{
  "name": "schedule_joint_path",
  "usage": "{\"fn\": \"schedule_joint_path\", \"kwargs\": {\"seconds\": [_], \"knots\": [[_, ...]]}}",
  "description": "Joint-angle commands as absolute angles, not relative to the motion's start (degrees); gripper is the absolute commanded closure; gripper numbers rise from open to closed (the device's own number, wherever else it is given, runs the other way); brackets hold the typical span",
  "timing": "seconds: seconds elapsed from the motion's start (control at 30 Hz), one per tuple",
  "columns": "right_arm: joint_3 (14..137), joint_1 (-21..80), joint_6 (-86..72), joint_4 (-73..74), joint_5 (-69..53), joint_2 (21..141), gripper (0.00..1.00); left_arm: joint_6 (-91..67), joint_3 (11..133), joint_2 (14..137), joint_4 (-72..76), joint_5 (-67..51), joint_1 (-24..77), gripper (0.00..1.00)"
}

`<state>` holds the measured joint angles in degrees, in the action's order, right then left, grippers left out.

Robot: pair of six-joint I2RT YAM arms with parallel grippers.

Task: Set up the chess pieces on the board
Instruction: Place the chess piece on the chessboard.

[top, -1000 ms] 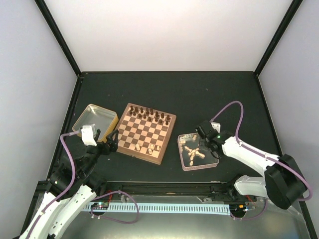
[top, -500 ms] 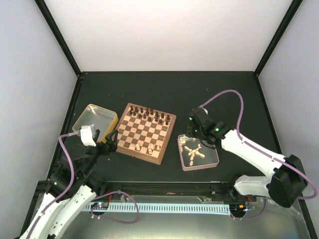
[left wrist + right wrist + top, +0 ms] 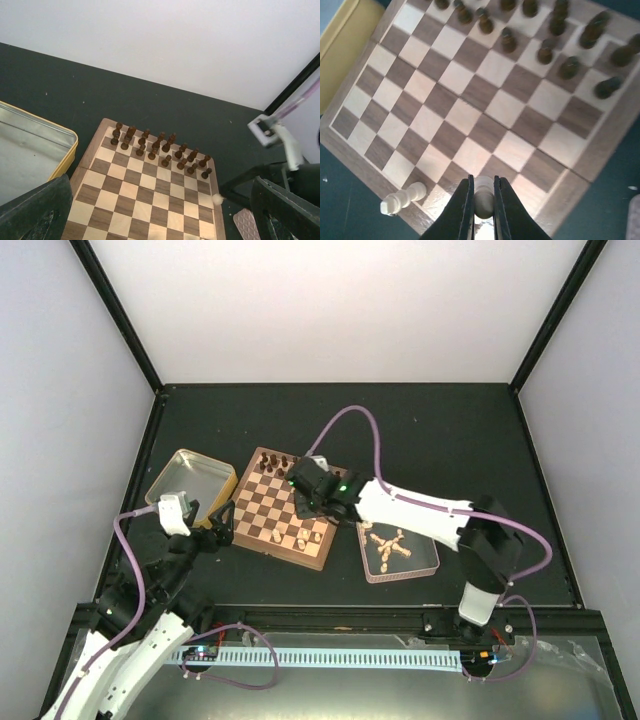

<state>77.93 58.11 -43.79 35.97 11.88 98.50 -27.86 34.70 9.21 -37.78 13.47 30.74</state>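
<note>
Right wrist, jaws pinching rounded pale chess piece (image 3: 483,199); checkered wooden board (image 3: 470,115)

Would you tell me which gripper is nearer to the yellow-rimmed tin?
Left. The left gripper hovers just beside the tin; the right gripper is over the board, holding a pale piece.

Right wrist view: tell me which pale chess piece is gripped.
The pale piece at bottom centre, pinched between the fingers of the right gripper. The other pale piece is free on the board, to its left.
</note>
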Motion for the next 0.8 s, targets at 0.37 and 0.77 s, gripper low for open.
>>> {"fn": "schedule_joint_path", "kwargs": {"seconds": [0.37,0.77], "knots": [[94.8,64.6,-44.3,47.0,15.4,116.0,0.98,-28.3,35.3,6.3,-38.3,13.5,30.5,0.01],[99.3,65.4,-46.7,51.3,14.2,121.6,0.98,-28.5,35.4,6.1,-38.5,13.8,30.5,0.01]]}}
